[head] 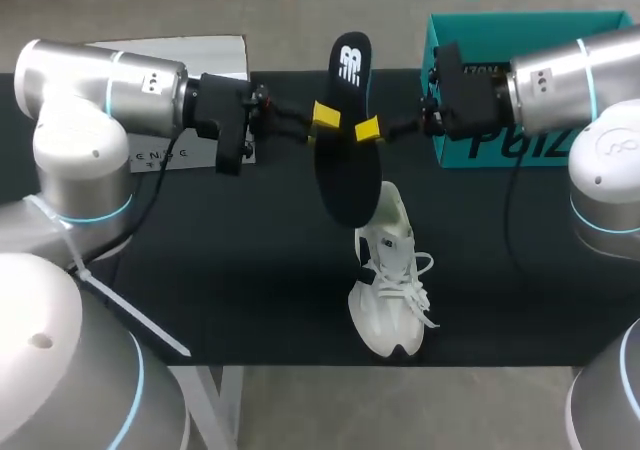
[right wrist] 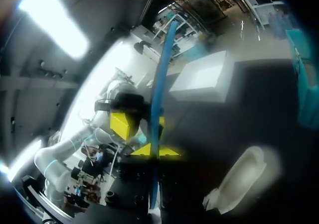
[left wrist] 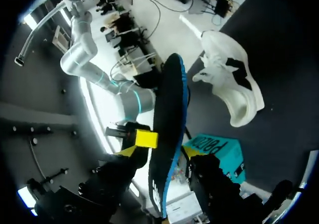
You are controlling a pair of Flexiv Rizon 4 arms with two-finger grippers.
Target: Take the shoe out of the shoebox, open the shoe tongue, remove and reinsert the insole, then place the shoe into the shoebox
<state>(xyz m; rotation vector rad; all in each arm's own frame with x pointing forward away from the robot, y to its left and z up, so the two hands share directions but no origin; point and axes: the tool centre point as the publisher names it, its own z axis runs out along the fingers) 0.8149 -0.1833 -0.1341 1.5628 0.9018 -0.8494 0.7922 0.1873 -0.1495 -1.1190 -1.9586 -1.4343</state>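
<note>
The white sneaker (head: 390, 290) sits nearest, on its sole, toe toward the robot and laces loose. It is out of its box and seems parked there so the insole can be fed back in from above.

Above the sneaker's heel the black insole (head: 348, 170) hangs upright in the air, printed end up and lower end aimed down at the sneaker. The left arm's fingers (head: 325, 117) and the right arm's fingers (head: 366, 128) pinch it on opposite edges, both narrow and closed on it. In the right wrist view two yellow tips flank its blue edge. In the left wrist view yellow tips show on both sides of it. I judge this two-sided hold to be either a handover or a way to keep the floppy sheet straight before reinsertion.

Beyond the sneaker to the right stands the teal shoebox (head: 500, 150), top open, well apart and waiting for the shoe. Beyond the sneaker to the left lies a white box (head: 225, 55).

The surface (head: 250, 260) is a matte black cover. Nothing from the room beyond reaches over it.
</note>
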